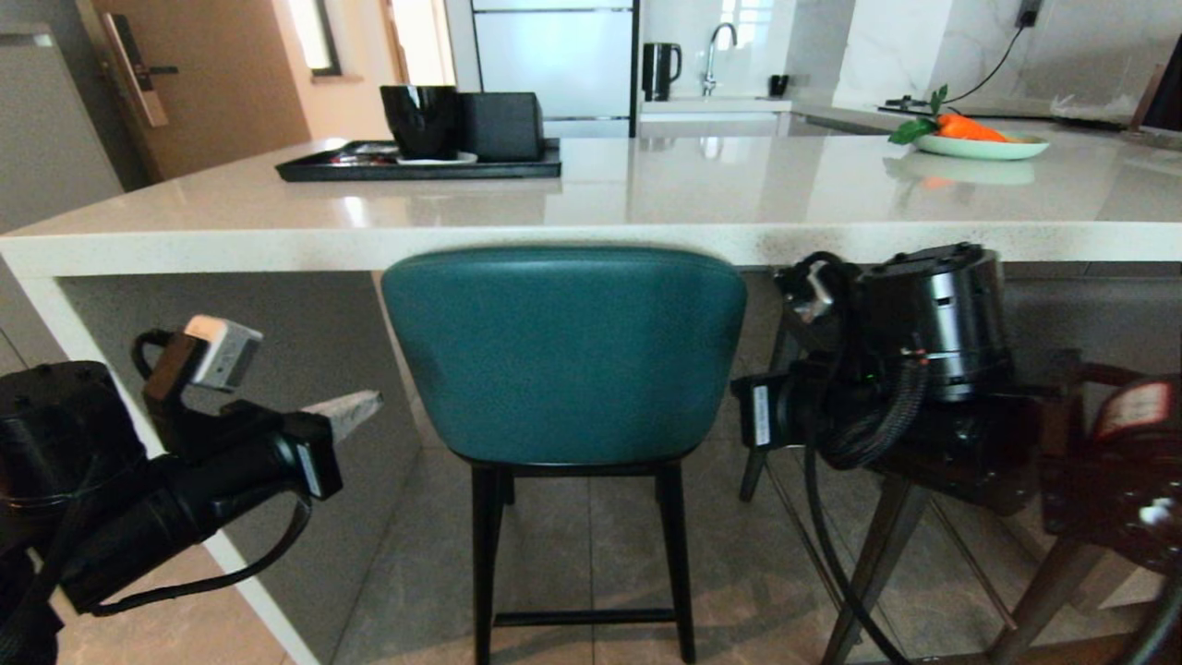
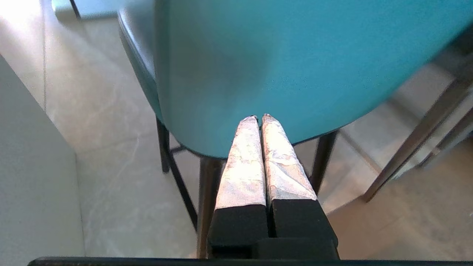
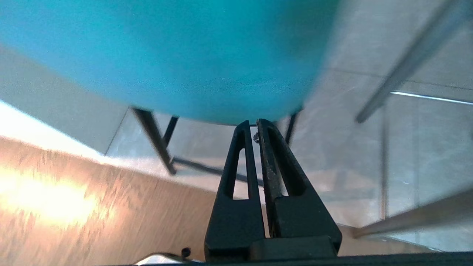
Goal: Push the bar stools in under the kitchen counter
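Note:
The teal bar stool (image 1: 563, 356) stands at the middle, its rounded back just below the thick front edge of the kitchen counter (image 1: 591, 242). My left gripper (image 1: 365, 405) reaches in from the left, shut and empty. In the left wrist view its taped tips (image 2: 258, 117) lie close against the lower part of the teal back (image 2: 295, 66). My right gripper (image 3: 253, 123) is shut too, beside the right edge of the teal back (image 3: 177, 55); in the head view only its arm (image 1: 923, 342) shows. A second bar stool is mostly hidden behind that arm, with only its slanted legs (image 1: 873, 563) in view.
On the counter sit a black tray (image 1: 323, 169) with a black cup and box, and a plate (image 1: 983, 148) with a carrot. The counter's grey side panel (image 1: 277, 369) stands close by my left arm. Tiled floor lies under the stools.

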You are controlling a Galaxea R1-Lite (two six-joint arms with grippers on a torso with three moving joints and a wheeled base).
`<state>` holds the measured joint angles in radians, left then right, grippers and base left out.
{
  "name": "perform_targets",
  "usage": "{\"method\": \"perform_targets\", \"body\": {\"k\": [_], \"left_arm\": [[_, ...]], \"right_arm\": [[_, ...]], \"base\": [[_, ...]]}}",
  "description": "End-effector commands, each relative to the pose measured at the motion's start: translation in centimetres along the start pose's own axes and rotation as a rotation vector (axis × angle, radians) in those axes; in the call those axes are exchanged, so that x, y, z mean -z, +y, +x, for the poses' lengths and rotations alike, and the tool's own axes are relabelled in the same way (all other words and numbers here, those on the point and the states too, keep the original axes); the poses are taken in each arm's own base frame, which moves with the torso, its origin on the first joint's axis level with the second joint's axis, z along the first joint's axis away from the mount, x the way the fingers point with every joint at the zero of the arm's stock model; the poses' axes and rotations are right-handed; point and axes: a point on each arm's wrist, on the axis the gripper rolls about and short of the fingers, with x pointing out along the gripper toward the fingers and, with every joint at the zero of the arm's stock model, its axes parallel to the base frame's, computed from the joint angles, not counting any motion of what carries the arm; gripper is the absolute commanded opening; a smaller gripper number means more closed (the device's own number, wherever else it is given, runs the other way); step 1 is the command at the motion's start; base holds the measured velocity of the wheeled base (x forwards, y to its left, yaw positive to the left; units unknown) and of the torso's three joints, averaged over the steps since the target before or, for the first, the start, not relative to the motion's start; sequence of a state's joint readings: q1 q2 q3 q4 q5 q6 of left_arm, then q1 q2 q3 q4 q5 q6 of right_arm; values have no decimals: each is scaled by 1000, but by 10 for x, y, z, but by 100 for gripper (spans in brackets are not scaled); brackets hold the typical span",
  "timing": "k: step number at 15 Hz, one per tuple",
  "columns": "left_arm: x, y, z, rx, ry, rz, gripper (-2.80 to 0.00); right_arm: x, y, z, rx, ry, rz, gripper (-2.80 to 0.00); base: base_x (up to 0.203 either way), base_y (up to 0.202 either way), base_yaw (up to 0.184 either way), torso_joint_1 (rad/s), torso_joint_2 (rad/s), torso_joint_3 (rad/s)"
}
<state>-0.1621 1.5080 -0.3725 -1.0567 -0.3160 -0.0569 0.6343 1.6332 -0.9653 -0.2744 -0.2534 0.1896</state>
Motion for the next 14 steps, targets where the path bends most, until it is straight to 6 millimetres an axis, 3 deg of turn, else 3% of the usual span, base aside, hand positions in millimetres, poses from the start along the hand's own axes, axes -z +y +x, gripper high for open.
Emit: {"method": "perform_targets", "body": {"k": [1,3,6,8,10,14], "left_arm": [[-26,-13,-36,9,-121,29,-280],[-38,-18,-65,-8,-161,-14,-280],[-48,-24,-108,2,-196,-93,-280],[-49,-39,-141,42,-213,-95,-280],[-46,-53,-169,58,-197,-109,-280],[-53,-74,-209,53,-308,-43,-280]], "right_arm": [[-14,-23,-47,29,-101,40,-280],[-10,-47,-83,91,-156,69,-280],[-1,-77,-154,196,-267,110,-280],[20,-90,-195,293,-316,133,-280],[45,-95,-223,379,-356,131,-280],[75,-89,-272,527,-459,82,-280]], "base": [[0,0,0,0,0,0],[0,0,0,0,0,0],[0,0,0,0,0,0],[0,0,0,0,0,0],[0,0,0,0,0,0],[0,0,0,0,0,0]]}}
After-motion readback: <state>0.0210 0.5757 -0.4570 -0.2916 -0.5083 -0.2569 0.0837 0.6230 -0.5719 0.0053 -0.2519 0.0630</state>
